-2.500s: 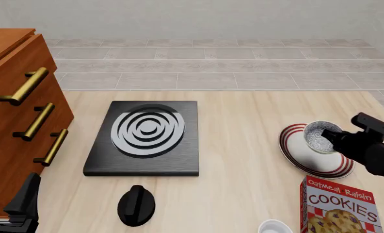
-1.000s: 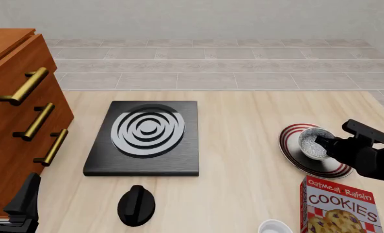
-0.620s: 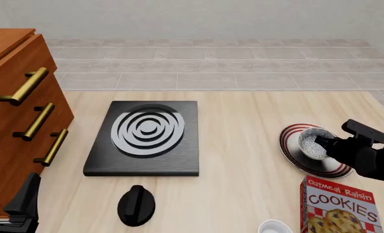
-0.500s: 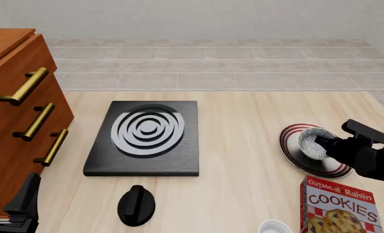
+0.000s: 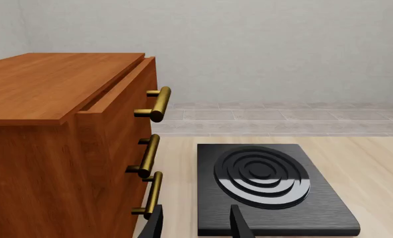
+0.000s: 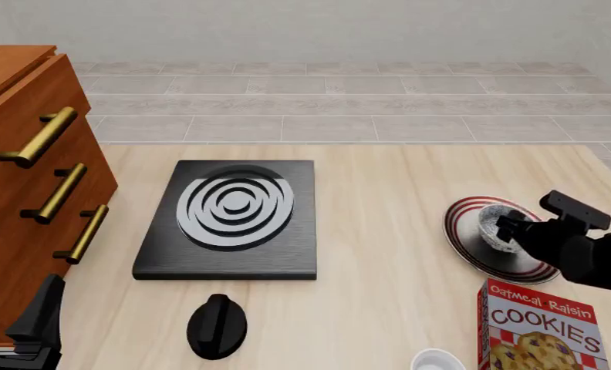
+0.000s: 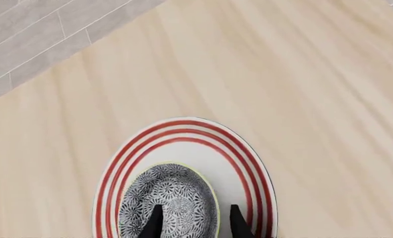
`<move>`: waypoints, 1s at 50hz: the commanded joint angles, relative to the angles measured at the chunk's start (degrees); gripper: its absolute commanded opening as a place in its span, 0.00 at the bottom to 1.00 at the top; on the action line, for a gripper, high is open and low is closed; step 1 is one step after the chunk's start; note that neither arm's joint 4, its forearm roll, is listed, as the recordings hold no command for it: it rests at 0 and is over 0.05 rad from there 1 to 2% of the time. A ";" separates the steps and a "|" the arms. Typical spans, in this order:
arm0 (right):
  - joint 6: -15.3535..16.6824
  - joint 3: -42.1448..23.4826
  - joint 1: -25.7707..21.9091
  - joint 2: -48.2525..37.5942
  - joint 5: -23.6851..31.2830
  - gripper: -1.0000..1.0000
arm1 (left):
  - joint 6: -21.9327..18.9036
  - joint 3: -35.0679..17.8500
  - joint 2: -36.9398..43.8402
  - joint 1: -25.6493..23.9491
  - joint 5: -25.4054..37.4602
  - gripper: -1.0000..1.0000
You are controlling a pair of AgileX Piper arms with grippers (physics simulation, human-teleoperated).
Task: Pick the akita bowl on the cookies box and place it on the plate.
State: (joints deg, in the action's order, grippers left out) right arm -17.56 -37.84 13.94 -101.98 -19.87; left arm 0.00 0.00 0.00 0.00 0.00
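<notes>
The akita bowl (image 6: 497, 228) (image 7: 170, 198), speckled dark on white, rests upright on the red-ringed plate (image 6: 468, 245) (image 7: 253, 171) at the table's right. My right gripper (image 6: 508, 230) (image 7: 195, 223) is open at the bowl's near side. One of its fingers (image 7: 155, 220) is over the bowl's inside and the other is just outside its rim. The red cookies box (image 6: 537, 327) stands at the front right with nothing on top. My left gripper (image 5: 195, 225) (image 6: 9, 302) is open and empty at the front left, beside the cabinet.
A wooden cabinet (image 6: 28, 193) with brass handles fills the left side. A black stove plate (image 6: 234, 220) lies mid-table, with a black knob (image 6: 216, 325) in front of it. A plain white bowl (image 6: 437, 360) sits at the front edge, left of the cookies box.
The bowl has settled from a tilted, lifted pose flat onto the plate, and the right gripper's fingers have come apart around its rim. The left arm has not moved.
</notes>
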 commanded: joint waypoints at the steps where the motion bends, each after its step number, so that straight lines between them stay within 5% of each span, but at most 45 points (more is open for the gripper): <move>1: -1.06 0.34 -0.20 -0.13 -0.56 1.00 | 0.00 0.00 0.00 0.00 0.00 1.00; 21: -1.01 0.88 0.72 2.00 -0.03 1.00 | 0.00 0.00 0.00 0.00 0.00 1.00; 32: -0.56 3.42 2.76 12.44 4.23 1.00 | 0.00 0.00 0.00 0.00 0.00 1.00; 47: -0.68 4.95 -0.10 43.32 22.03 1.00 | 0.00 0.00 0.00 0.00 0.00 1.00; 50: 1.93 3.86 -0.98 50.13 27.17 1.00 | 0.00 0.00 0.00 0.00 0.00 1.00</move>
State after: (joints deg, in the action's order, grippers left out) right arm -17.96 -33.41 14.85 -69.85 -4.30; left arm 0.00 0.00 0.00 0.00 0.00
